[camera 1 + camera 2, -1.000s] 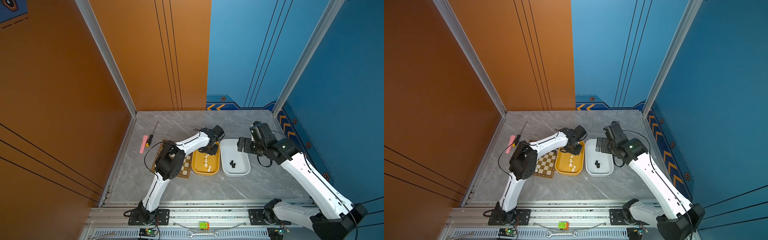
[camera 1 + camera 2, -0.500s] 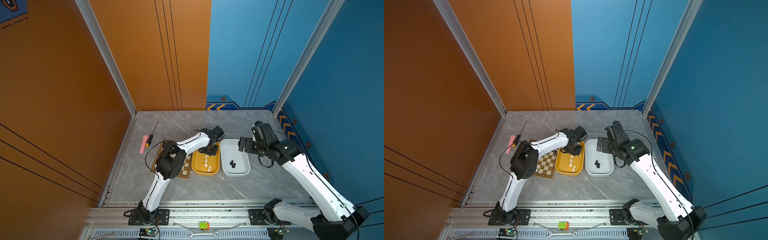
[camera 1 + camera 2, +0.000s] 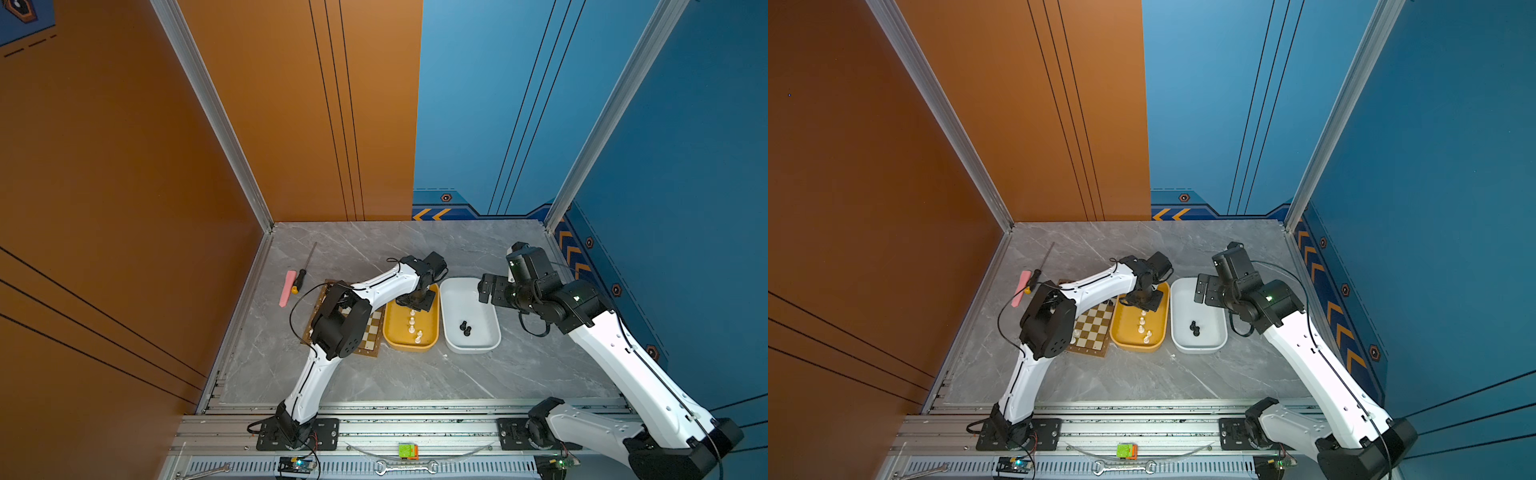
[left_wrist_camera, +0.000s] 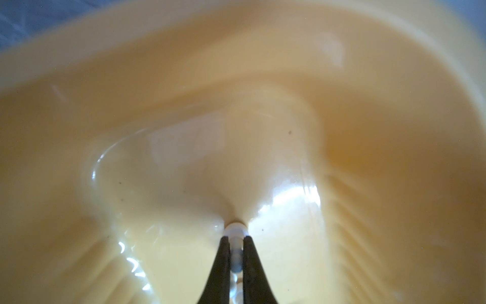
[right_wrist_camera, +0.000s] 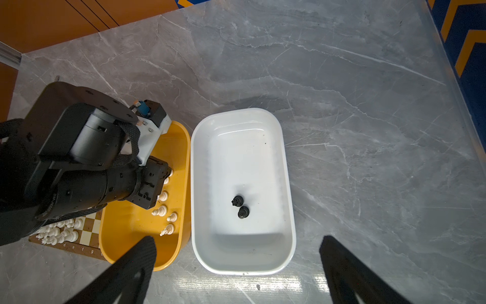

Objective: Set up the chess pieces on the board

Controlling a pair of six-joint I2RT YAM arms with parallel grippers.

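Observation:
My left gripper [image 4: 236, 238] is down inside the yellow tub [image 3: 409, 348], shut on a small white chess piece [image 4: 236, 229] whose round end shows past the fingertips. Several more white chess pieces [image 5: 164, 210] lie in that tub. The board [image 3: 1094, 328] lies left of it, partly under the left arm, with several white pieces [image 5: 57, 234] standing on its near rows. Two black pieces [image 5: 240, 206] sit in the white tub [image 5: 286, 163]. My right gripper [image 5: 238, 240] hovers open over the white tub's end, with nothing between its fingers.
A screwdriver [image 3: 303, 270] and a pink tool [image 3: 287, 287] lie on the grey marble table left of the board. The tubs stand side by side and almost touch. A wrench [image 3: 405, 467] and a green block [image 3: 407, 451] rest on the front rail.
The left gripper stays low in the yellow tub. The right arm has shifted slightly to the right, with its gripper still over the white tub.

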